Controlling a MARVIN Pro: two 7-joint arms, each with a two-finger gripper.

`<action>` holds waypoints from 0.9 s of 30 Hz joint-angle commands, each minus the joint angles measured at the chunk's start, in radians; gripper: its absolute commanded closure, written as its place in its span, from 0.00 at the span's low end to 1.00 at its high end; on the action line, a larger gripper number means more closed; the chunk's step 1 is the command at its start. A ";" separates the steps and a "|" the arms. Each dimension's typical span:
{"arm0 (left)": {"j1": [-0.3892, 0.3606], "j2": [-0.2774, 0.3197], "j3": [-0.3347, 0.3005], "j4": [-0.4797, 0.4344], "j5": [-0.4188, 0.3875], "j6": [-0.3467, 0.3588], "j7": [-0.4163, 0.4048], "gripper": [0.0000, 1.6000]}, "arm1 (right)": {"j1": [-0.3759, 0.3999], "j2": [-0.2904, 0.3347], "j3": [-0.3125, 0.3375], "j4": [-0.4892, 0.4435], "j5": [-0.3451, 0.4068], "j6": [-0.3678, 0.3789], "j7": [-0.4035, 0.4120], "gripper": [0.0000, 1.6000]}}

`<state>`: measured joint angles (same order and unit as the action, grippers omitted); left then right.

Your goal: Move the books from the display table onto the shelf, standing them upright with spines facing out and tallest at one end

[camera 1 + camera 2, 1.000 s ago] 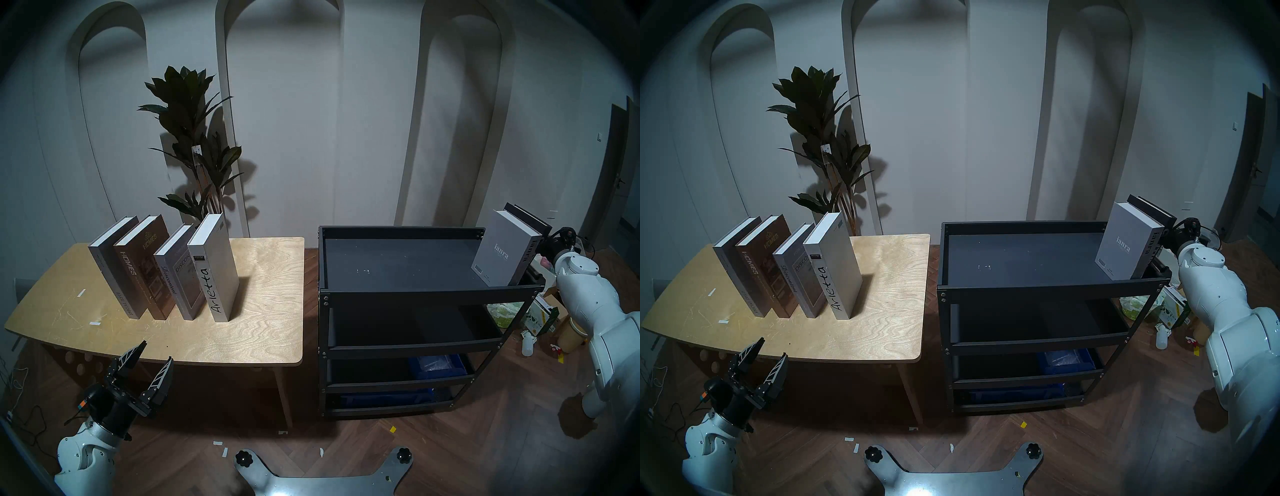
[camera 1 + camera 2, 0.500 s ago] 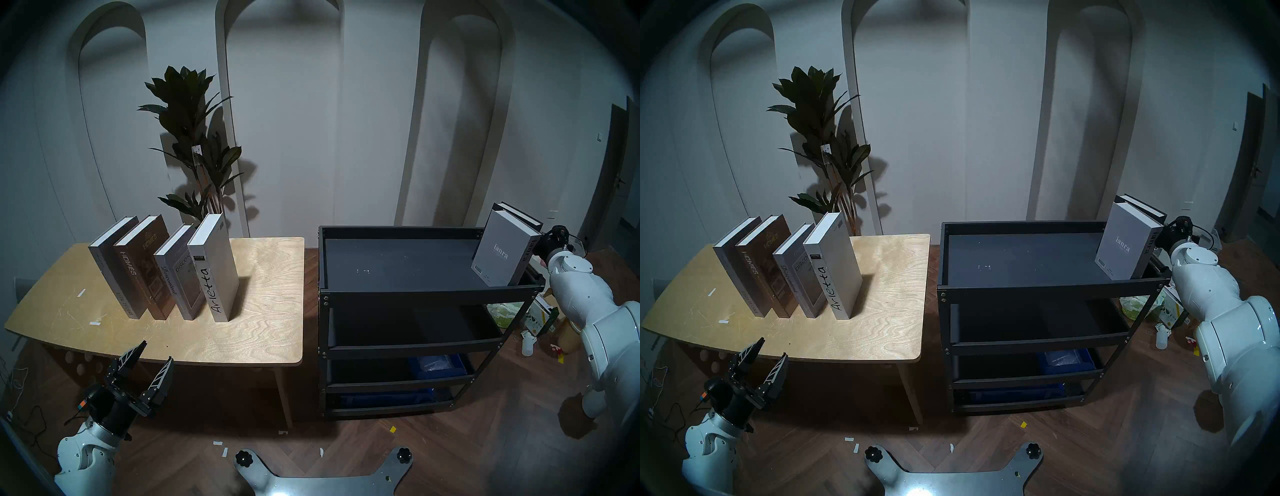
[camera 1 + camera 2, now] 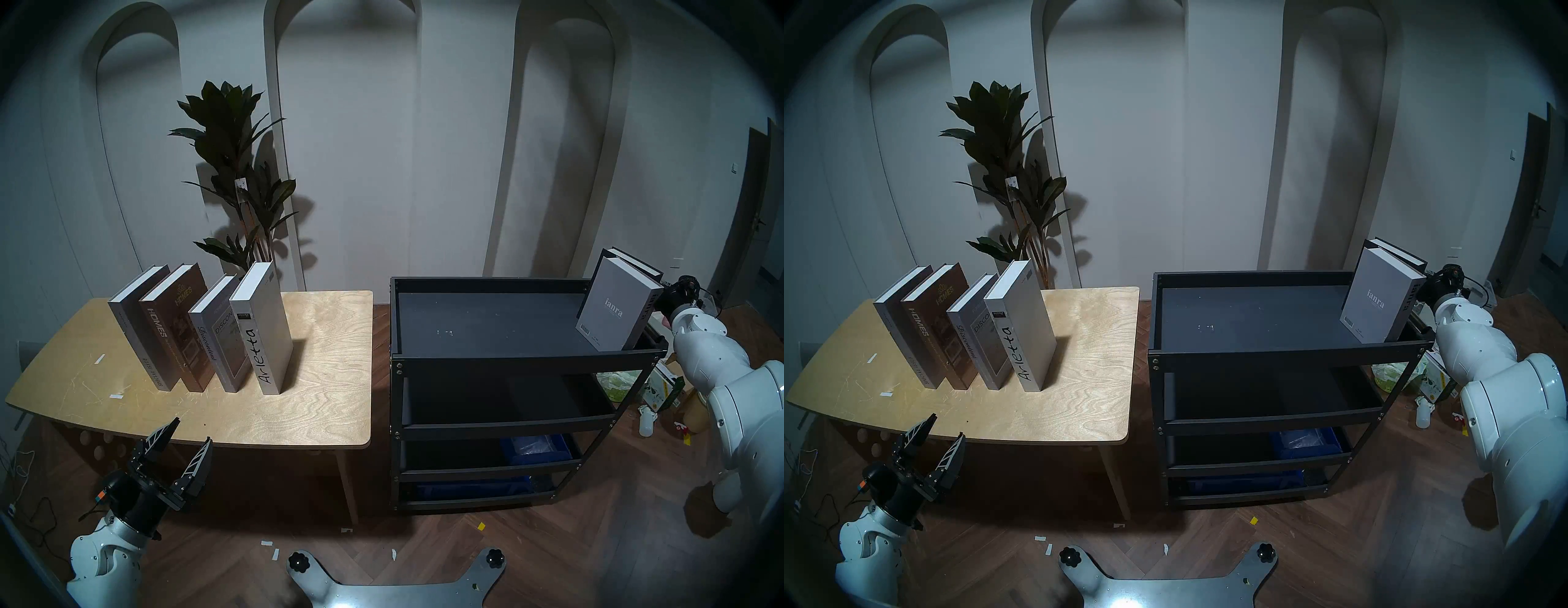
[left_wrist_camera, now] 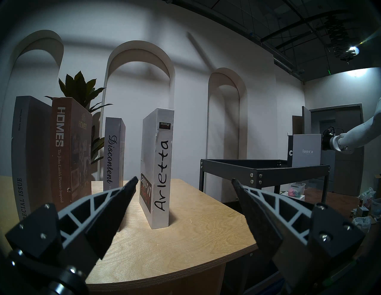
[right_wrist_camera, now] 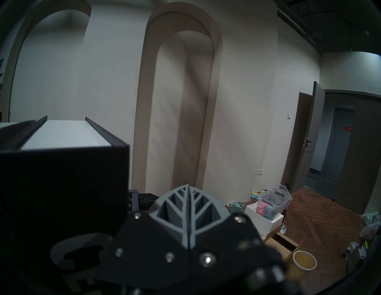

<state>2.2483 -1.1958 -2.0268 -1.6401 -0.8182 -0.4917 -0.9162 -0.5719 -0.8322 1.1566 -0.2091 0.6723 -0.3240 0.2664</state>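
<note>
Four books stand leaning on the display table [image 3: 322, 407]: Special Issue [image 3: 135, 331], HOMES [image 3: 178, 327], Discontent [image 3: 214, 339] and Arletta [image 3: 265, 331]. On the right end of the shelf's top level [image 3: 509, 358] stand the grey ianra book [image 3: 611, 312] and, behind it, a black book [image 3: 636, 265]. My right gripper [image 5: 188, 191] is shut on nothing, just right of the black book [image 5: 61, 185]; the books hide its fingers from the head views. My left gripper [image 3: 192, 429] hangs open and empty in front of the table's front edge, facing Arletta [image 4: 160, 169].
A tall plant [image 3: 237, 170] stands behind the table. Blue bins [image 3: 534, 450] sit on the shelf's lower levels. Boxes, bags and a bottle [image 3: 662, 390] litter the floor right of the shelf. My base plate [image 3: 394, 586] is at the bottom.
The two books on the shelf have shifted slightly to the left. My right arm has moved in toward them. The left arm has stayed still.
</note>
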 commanded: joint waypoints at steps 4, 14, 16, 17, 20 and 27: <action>0.000 0.000 -0.002 -0.015 0.000 -0.002 -0.002 0.00 | 0.005 0.062 0.075 -0.019 0.069 -0.095 0.082 0.00; 0.000 0.000 -0.001 -0.014 0.000 -0.002 -0.002 0.00 | -0.041 0.105 0.138 -0.058 0.120 -0.162 0.161 0.00; 0.000 0.000 -0.001 -0.014 0.000 -0.002 -0.002 0.00 | -0.047 0.107 0.153 -0.073 0.133 -0.176 0.177 0.00; 0.000 0.000 -0.001 -0.014 0.000 -0.002 -0.002 0.00 | -0.045 0.108 0.160 -0.081 0.138 -0.188 0.183 0.00; -0.001 0.001 -0.001 -0.013 -0.001 -0.003 -0.002 0.00 | -0.034 0.113 0.180 -0.115 0.153 -0.218 0.205 0.00; -0.003 0.001 0.000 -0.009 0.000 -0.002 -0.002 0.00 | -0.020 0.098 0.206 -0.211 0.178 -0.280 0.298 0.00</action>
<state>2.2479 -1.1957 -2.0268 -1.6393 -0.8182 -0.4917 -0.9163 -0.6229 -0.7371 1.3356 -0.3218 0.8211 -0.5412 0.4938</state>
